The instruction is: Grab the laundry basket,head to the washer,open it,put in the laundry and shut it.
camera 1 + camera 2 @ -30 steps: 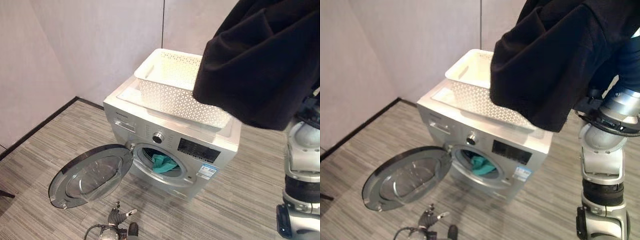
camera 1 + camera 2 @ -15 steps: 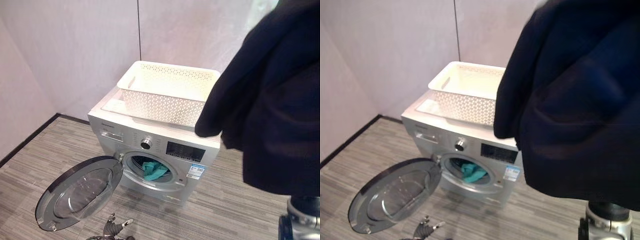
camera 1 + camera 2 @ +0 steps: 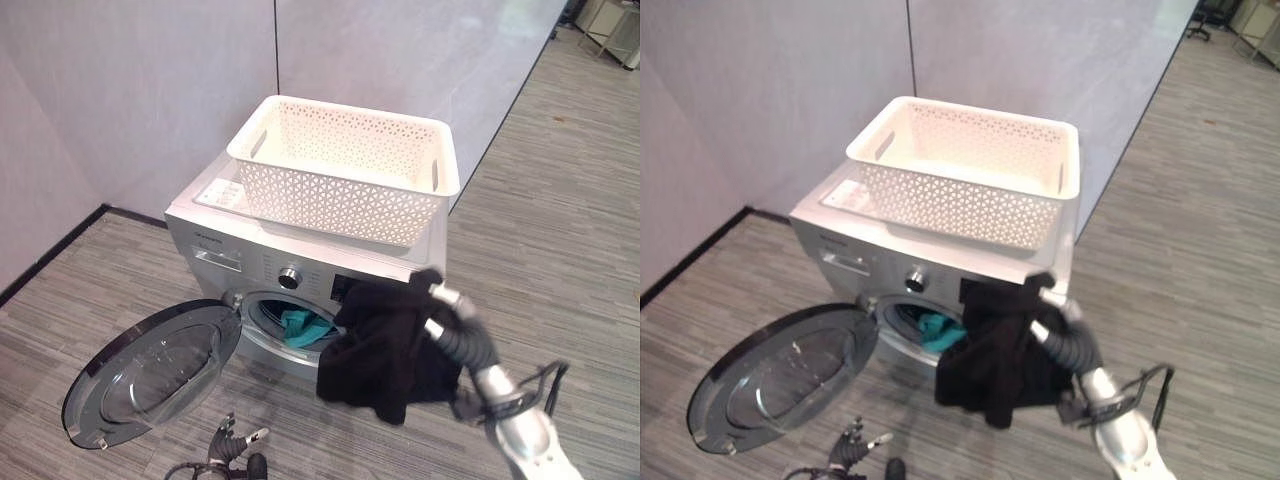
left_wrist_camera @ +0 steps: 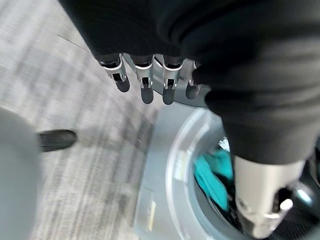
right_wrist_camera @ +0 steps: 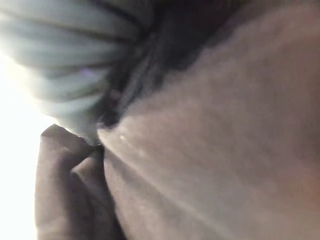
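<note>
A white lattice laundry basket (image 3: pixel 335 200) stands on top of the silver washer (image 3: pixel 215 238). The round door (image 3: pixel 150 370) hangs wide open to the left. Inside the drum lies a teal cloth (image 3: pixel 298 325), also seen from the left wrist (image 4: pixel 212 175). My right hand (image 3: pixel 447 300) is shut on a black garment (image 3: pixel 385 365), which dangles in front of the washer, just right of the opening. Dark cloth (image 5: pixel 210 150) presses against the right wrist camera. My left hand (image 3: pixel 236 446) hovers low before the door, its fingers (image 4: pixel 145 85) straight and holding nothing.
Grey walls (image 3: pixel 150 90) meet behind the washer, with a black skirting (image 3: pixel 50 265) at the left. The open door takes up the floor left of the machine. Striped grey floor (image 3: pixel 560 220) stretches away to the right, with furniture (image 3: pixel 620 25) far off.
The black garment, held high and close before my eyes, has come down with my right hand to the washer's front. The head camera shifted too. Basket and door stayed put.
</note>
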Robot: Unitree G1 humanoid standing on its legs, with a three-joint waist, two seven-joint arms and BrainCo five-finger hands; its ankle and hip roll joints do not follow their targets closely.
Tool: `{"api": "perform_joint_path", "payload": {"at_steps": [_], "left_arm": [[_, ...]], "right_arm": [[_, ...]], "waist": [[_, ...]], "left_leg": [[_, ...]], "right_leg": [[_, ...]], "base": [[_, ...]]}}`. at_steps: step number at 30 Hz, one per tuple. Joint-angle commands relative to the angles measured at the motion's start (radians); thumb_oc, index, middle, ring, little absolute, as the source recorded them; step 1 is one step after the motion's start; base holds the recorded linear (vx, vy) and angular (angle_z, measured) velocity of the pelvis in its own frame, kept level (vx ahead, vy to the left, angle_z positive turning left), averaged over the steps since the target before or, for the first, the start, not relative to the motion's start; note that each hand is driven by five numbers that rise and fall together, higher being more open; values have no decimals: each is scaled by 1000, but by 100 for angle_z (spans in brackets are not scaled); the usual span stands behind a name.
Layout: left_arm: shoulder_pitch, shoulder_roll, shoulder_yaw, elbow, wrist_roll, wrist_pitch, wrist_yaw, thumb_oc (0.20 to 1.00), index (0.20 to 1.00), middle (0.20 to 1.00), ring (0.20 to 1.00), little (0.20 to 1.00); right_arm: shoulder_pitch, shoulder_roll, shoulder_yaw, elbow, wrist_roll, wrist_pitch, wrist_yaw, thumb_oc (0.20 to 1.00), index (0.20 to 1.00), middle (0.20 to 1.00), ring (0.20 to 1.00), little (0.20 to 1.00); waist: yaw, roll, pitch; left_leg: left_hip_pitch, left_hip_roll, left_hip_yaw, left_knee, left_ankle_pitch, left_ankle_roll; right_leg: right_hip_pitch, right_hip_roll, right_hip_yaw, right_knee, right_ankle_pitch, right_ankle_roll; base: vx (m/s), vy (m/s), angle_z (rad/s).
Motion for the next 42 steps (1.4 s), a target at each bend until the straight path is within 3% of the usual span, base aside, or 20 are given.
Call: {"api": "perform_joint_path", "payload": {"at_steps": [1, 7, 13, 24, 42], "left_arm": [[-93, 55, -46, -68, 83, -83, 18, 1000, 1000, 1000, 1000, 1000], [-142, 113, -112, -251, 146, -86, 21, 1000, 1000, 1000, 1000, 1000], [-243, 100, -205, -390, -20, -78, -56, 1000, 1000, 1000, 1000, 1000], [-392, 8, -365, -439, -192, -52, -96, 1000, 1000, 1000, 1000, 1000], [-581, -89, -488, -396, -228, -16, -67, 1000, 1000, 1000, 1000, 1000]], "right_arm": [[-133, -27, -40, -69, 112, -67, 57, 200, 200, 200, 200, 200], [-170, -20, 21, -12, 124, -52, 60, 200, 200, 200, 200, 200], [-274, 8, 77, 37, 132, -29, 17, 200, 200, 200, 200, 200], [-380, 40, 125, 66, 127, -8, -61, 200, 200, 200, 200, 200], [-380, 40, 152, 73, 245, 23, -76, 200, 200, 200, 200, 200]], "waist": [[6, 12, 0], [8, 9, 15], [1, 15, 30], [-21, 9, 38], [-60, 6, 37]], "left_leg": [[16, 73, -49, 6, -28, -42], [7, 75, -54, 6, -26, -44], [3, 73, -52, 6, -31, -41], [3, 67, -30, 6, -43, -34], [14, 70, -5, 6, -46, -32]], "right_leg": [[-18, 0, 3, 18, 0, 21], [-21, 3, -6, 17, -2, 22], [-24, 1, -3, 11, 2, 25], [-30, -10, 0, 10, 8, 29], [-30, -10, 0, 20, 5, 28]], "base": [[-40, -3, 1], [-7, -3, 1], [-6, 12, 7], [5, 13, -5], [0, 0, 0]]}}
